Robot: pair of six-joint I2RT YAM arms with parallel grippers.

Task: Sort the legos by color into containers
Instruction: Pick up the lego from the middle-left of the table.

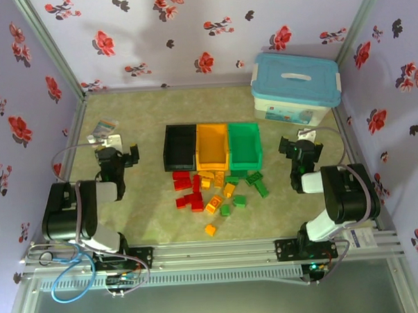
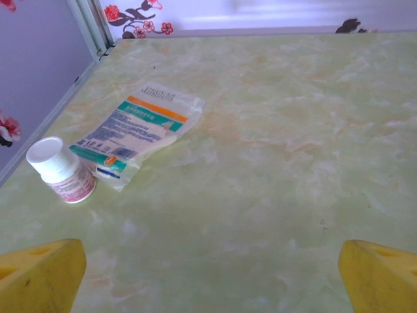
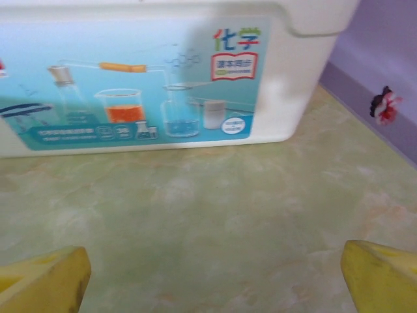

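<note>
Three containers stand side by side mid-table: a black bin [image 1: 179, 145], an orange-yellow bin [image 1: 212, 144] and a green bin [image 1: 244, 144]. The legos lie scattered just in front of them, red ones [image 1: 187, 189] to the left, yellow-orange ones [image 1: 215, 192] in the middle and green ones [image 1: 252, 181] to the right. My left gripper [image 1: 118, 149] [image 2: 212, 280] is moving above the table left of the bins, open, with bare table between its yellow fingertips [image 2: 40, 274]. To the right of the bins my right gripper [image 1: 300, 145] [image 3: 212, 280] is open too, holding nothing between its fingertips [image 3: 384, 277].
A large white tub with a light-blue lid [image 1: 296, 87] [image 3: 150, 72] stands at the back right, just ahead of the right gripper. A small white-capped bottle [image 2: 62, 171] and a flat packet [image 2: 140, 127] lie ahead of the left gripper near the left wall.
</note>
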